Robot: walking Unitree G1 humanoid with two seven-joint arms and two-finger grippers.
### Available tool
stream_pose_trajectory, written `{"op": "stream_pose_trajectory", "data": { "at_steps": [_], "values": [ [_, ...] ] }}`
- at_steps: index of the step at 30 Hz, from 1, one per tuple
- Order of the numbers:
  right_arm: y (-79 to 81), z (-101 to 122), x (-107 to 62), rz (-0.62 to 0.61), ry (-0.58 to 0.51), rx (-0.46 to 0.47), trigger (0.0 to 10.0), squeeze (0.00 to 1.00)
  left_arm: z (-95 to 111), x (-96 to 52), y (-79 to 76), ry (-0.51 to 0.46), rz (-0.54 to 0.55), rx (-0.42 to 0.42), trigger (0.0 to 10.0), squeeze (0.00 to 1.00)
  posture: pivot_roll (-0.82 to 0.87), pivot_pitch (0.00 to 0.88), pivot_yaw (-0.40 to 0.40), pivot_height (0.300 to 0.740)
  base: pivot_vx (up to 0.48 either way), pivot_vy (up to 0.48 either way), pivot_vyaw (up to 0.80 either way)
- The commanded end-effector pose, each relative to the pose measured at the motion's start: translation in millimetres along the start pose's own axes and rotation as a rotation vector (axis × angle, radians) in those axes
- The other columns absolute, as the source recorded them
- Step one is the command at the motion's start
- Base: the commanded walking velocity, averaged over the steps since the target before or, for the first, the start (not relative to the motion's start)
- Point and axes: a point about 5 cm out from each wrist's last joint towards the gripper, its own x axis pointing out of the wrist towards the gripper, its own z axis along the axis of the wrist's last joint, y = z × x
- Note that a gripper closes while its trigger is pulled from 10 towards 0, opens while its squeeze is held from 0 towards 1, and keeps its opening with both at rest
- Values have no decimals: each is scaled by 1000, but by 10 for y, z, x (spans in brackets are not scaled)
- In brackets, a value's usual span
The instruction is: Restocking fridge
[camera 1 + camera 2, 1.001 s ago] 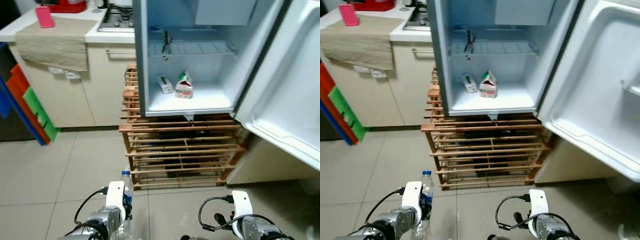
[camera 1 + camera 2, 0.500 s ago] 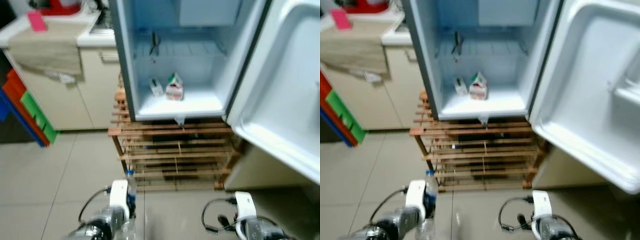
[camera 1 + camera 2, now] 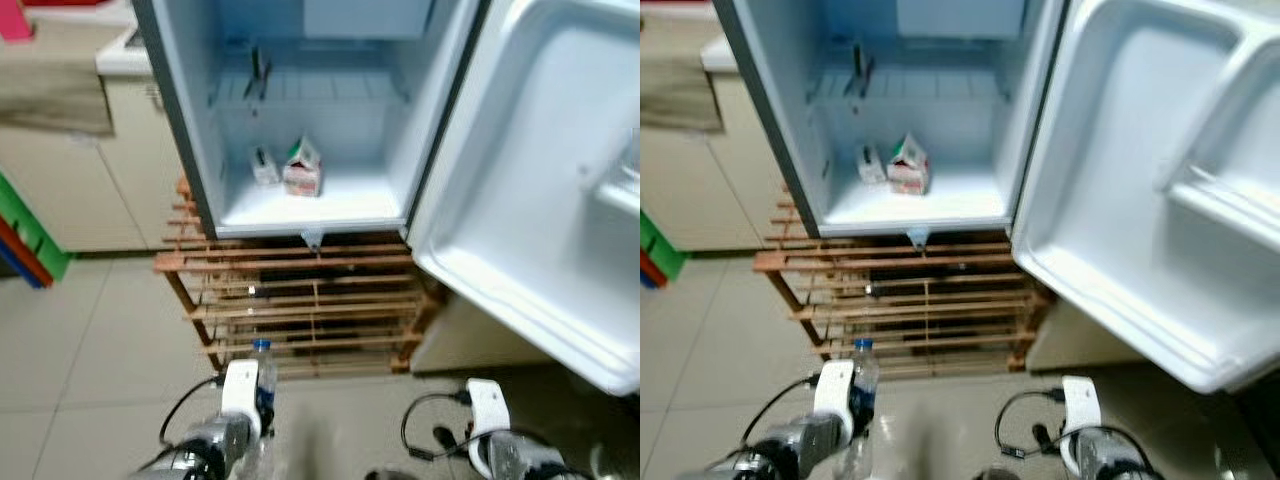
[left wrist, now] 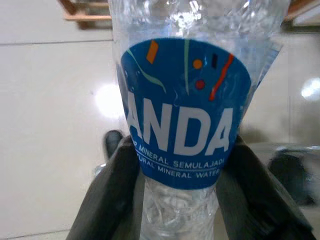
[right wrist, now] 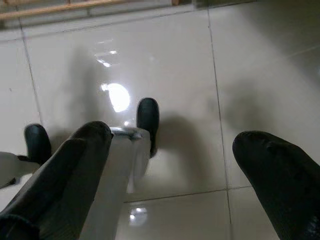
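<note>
The left pincer (image 4: 177, 165) grips a clear plastic water bottle with blue label (image 4: 182, 120) low before the open white fridge (image 3: 300, 205); the right pincer (image 5: 175, 165) hangs spread, empty. Next I judge: lift bottle to the fridge floor beside the small milk carton (image 3: 302, 168).

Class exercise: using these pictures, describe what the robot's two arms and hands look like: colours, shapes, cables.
Both arms are silver metal tubes. Each wrist carries a white rounded block with a looping black cable beside it. The left hand and the right hand each have two long, matte black, rounded fingers.
</note>
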Motion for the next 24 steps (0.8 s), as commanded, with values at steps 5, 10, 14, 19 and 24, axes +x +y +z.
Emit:
{"op": "stream_pose_trajectory", "data": {
  "at_steps": [5,10,14,19,24],
  "values": [
    [143,77,26,-11,14,-172,10000,0,235,-15,-124,-123,-69,198,10000,0,-59,0,-33,740,0,0,-775],
    [139,78,25,-15,9,-176,10000,0,236,-15,-126,-125,-70,198,10000,0,-59,0,-34,740,0,0,0],
    [137,70,25,-13,12,-178,10000,0,232,-14,-121,-123,-67,200,10000,0,-57,0,-36,740,0,0,0],
    [140,52,26,-9,19,-182,10000,0,225,-15,-86,-119,-49,198,10000,0,-38,0,-43,740,0,0,0],
    [135,36,25,5,23,-166,10000,0,247,-20,-68,-120,-68,167,10000,0,36,0,-42,740,0,0,0]
  ]
}}
